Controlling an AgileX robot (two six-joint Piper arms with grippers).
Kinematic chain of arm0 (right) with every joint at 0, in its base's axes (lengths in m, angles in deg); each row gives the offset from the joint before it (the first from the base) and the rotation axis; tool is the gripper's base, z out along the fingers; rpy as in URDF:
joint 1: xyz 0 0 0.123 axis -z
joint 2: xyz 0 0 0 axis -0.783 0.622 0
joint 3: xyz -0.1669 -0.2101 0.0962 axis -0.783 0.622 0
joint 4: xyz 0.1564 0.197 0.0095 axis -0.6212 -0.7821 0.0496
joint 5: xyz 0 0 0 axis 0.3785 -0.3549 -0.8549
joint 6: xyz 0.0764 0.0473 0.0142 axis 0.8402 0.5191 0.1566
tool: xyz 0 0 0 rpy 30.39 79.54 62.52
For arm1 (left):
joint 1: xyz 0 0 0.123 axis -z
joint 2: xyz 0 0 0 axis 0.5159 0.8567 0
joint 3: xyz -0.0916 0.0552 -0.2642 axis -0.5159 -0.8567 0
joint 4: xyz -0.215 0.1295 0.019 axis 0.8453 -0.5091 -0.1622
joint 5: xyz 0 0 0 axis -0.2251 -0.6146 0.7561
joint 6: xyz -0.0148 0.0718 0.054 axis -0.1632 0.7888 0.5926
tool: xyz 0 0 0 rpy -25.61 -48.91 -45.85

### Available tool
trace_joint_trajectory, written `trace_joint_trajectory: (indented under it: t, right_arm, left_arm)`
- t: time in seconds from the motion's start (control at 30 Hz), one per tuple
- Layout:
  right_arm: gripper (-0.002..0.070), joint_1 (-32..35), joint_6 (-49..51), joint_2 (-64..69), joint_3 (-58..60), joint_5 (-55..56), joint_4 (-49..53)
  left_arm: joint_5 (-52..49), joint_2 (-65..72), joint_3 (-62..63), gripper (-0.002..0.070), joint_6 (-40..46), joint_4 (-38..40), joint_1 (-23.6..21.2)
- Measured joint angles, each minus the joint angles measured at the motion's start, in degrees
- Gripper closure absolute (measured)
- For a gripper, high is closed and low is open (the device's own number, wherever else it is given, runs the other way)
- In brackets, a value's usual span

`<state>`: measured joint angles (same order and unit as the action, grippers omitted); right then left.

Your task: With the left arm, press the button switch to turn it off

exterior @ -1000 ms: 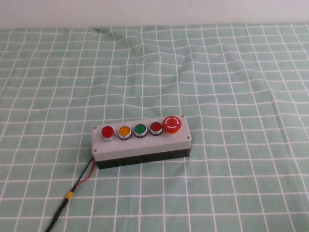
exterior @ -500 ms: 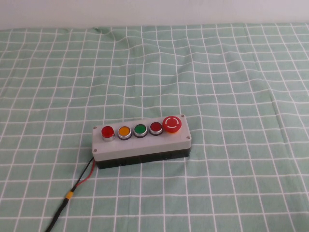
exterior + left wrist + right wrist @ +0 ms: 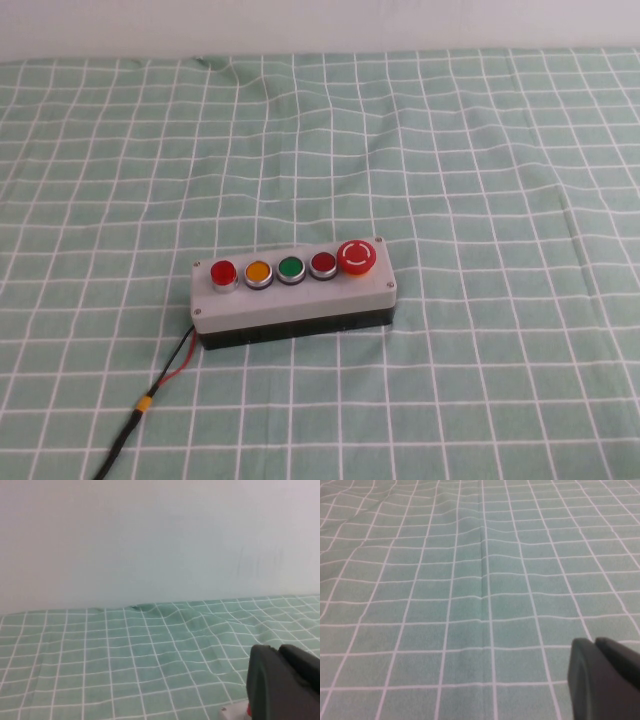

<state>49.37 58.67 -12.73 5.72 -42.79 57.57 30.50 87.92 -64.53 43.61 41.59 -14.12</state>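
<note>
The grey button box (image 3: 292,289) lies on the green checked cloth in the high view, with five buttons in a row. The button switch (image 3: 222,272), small, red, with a pale silver collar, is at the row's left end. Neither arm shows in the high view. In the left wrist view my left gripper (image 3: 277,650) is shut and empty above the cloth; a corner of the grey box (image 3: 227,712) with a sliver of red peeks out beside it. In the right wrist view my right gripper (image 3: 594,642) is shut and empty over bare cloth.
After the button switch come an orange button (image 3: 257,271), a green button (image 3: 290,268), a darker red button (image 3: 322,264) and a large red mushroom button (image 3: 357,256). A red and black cable (image 3: 150,395) runs from the box's left end to the front edge. A pale wall stands behind the table.
</note>
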Motion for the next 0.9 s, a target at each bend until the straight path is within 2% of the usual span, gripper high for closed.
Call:
trace_joint_trajectory:
  t: [0.13, 0.27, 0.4, 0.5, 0.77, 0.9]
  right_arm:
    - [0.0694, 0.0, 0.0, 0.0, 0.0, 0.0, 0.0]
    - [0.0694, 0.0, 0.0, 0.0, 0.0, 0.0, 0.0]
    - [0.0694, 0.0, 0.0, 0.0, 0.0, 0.0, 0.0]
    - [0.0694, 0.0, 0.0, 0.0, 0.0, 0.0, 0.0]
    - [0.0694, 0.0, 0.0, 0.0, 0.0, 0.0, 0.0]
    - [0.0694, 0.0, 0.0, 0.0, 0.0, 0.0, 0.0]
  left_arm:
    - [8.09, -3.73, -9.84, 0.0677, 0.08, 0.22, -4.01]
    - [14.66, -7.94, -19.07, 0.0677, 0.22, 4.03, -8.62]
    - [16.87, -11.94, -25.72, 0.0677, 0.35, 5.93, -10.69]
    - [14.28, -12.66, -26.7, 0.0677, 0.37, 6.16, -10.8]
    - [-0.98, -12.78, -26.85, 0.0677, 0.59, 6.72, -10.8]
    - [-2.15, -12.78, -26.85, 0.0677, 0.62, 7.07, -10.8]
